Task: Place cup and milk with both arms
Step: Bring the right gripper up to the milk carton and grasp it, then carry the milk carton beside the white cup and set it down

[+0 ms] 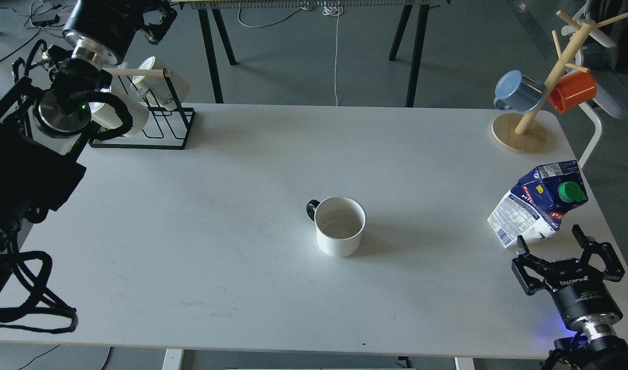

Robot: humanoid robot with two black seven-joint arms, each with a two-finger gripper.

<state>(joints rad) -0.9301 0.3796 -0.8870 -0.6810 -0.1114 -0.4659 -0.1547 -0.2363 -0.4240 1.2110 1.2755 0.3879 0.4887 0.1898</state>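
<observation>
Head view: cup (340, 226) is seen upright near the middle of the white tabletop (232, 216), handle turned to the far left, nothing touching it. Milk carton (541, 204) is seen tilted at the right edge, green cap (571, 191) facing the camera. Right tool (552, 245) is positioned just beside the carton's near side, fingers spread apart, carton not gripped. Left tool (157, 20) is raised at the far left above the mug rack (157, 123); finger state cannot be told.
</observation>
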